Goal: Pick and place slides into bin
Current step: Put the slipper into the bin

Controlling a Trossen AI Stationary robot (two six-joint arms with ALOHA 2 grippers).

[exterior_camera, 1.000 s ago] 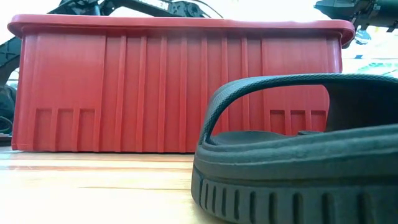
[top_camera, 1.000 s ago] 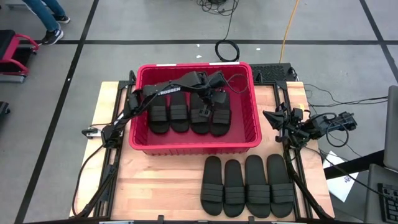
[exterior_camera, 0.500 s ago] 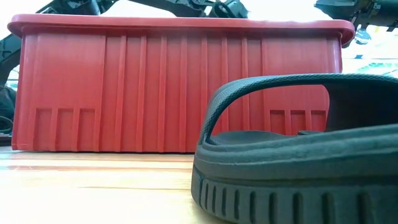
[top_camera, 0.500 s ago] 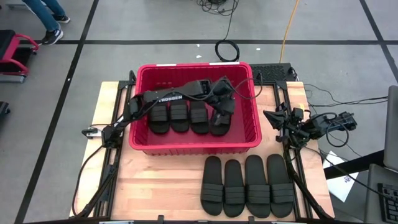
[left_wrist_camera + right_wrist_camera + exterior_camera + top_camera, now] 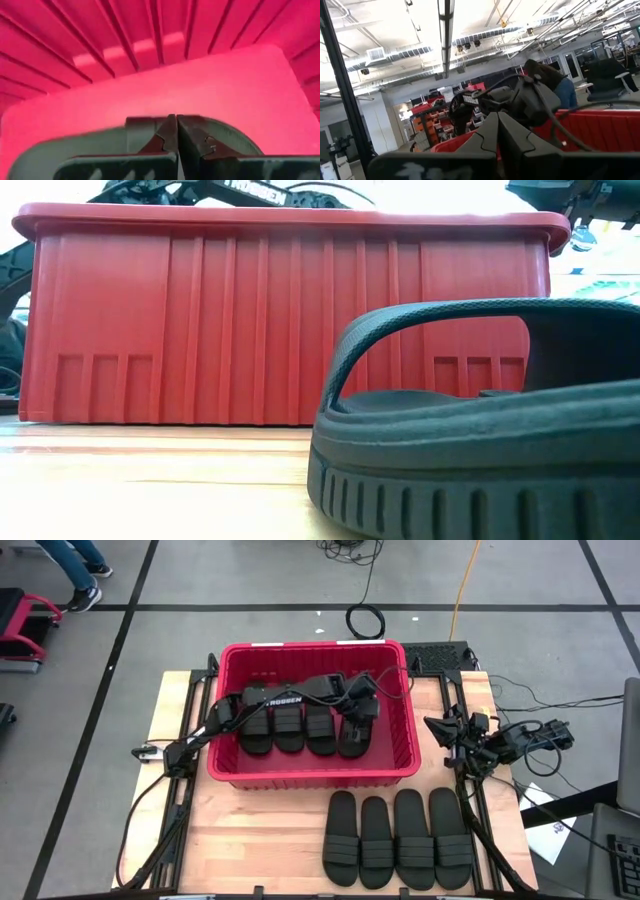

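Note:
The red bin (image 5: 312, 772) stands at the table's far middle with several black slides (image 5: 288, 726) side by side on its floor. Several more slides (image 5: 398, 838) lie in a row on the table in front of the bin, and one of them (image 5: 480, 450) fills the low view. My left gripper (image 5: 365, 708) reaches down into the bin, shut, at the strap of the rightmost slide (image 5: 350, 740). My right gripper (image 5: 440, 730) waits, shut, at the table's right edge. My left gripper's shut fingertips (image 5: 176, 122) come slanting down from the bin's left side. They stand right at the strap of the rightmost slide in the bin. Whether they touch it I cannot tell. That slide lies on the bin's floor.
The bin's right wall (image 5: 410, 730) is close beside my left gripper. Cables and a black coil (image 5: 365, 620) lie on the floor behind the table. A person's legs (image 5: 78, 570) show at the far left, and another person (image 5: 550, 80) stands beyond the bin.
My left gripper has moved toward the bin's right wall, sunk a little and shut. The rightmost slide in the bin has turned slightly askew against the others; they have stayed where they were.

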